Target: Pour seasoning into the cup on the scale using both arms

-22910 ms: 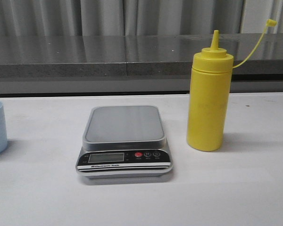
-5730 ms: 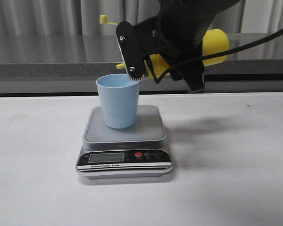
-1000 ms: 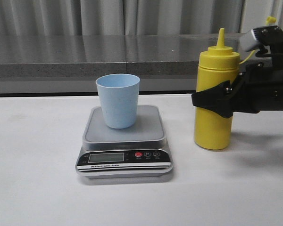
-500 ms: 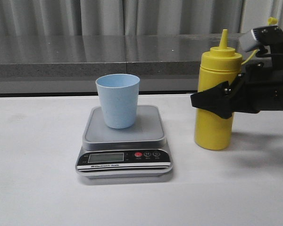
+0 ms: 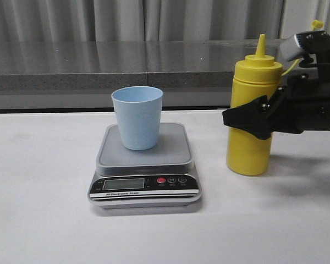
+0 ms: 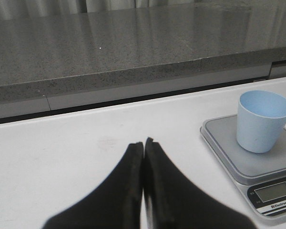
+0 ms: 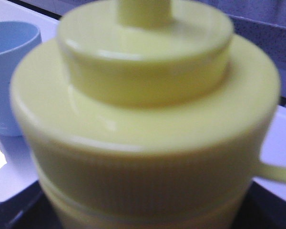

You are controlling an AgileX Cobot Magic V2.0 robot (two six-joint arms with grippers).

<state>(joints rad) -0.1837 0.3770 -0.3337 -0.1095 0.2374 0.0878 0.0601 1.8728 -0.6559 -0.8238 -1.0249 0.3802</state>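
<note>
- The seasoning bottle [image 5: 251, 118] is seen upright on the table [image 5: 44, 220], to the right of the scale [image 5: 144, 165] and apart from it.
- Pointed nozzle is up; the thin yellow tether [image 5: 290, 67] runs up and right to the small cap [image 5: 317, 24].
- The right end effector [image 5: 253, 118] is placed around the bottle at mid-height, one black finger [image 5: 247, 117] crossing the front of the yellow body.
- Whether the fingers are pressed onto the bottle or slightly off it cannot be told: the contact is hidden in the front view, and the right wrist view is filled by the blurred bottle shoulder [image 7: 143, 114].
- The right arm [image 5: 313, 107] comes in from the right edge, roughly level with the table; a white-grey panel [image 5: 302, 44] is seen on top of it.
- The cup [image 5: 137, 117] is standing upright on the scale platform, toward its back-left part, mouth open upward. Contents cannot be made out.
- Scale display [image 5: 123, 184] and red button [image 5: 161, 180] face the camera; digits are not readable.
- The left end effector [image 6: 144, 145] is shown only in the left wrist view: fingers pressed together, nothing between them, held over bare table.
- In that view the cup [image 6: 262, 120] and scale [image 6: 250, 162] are well apart from the left end effector.
</note>
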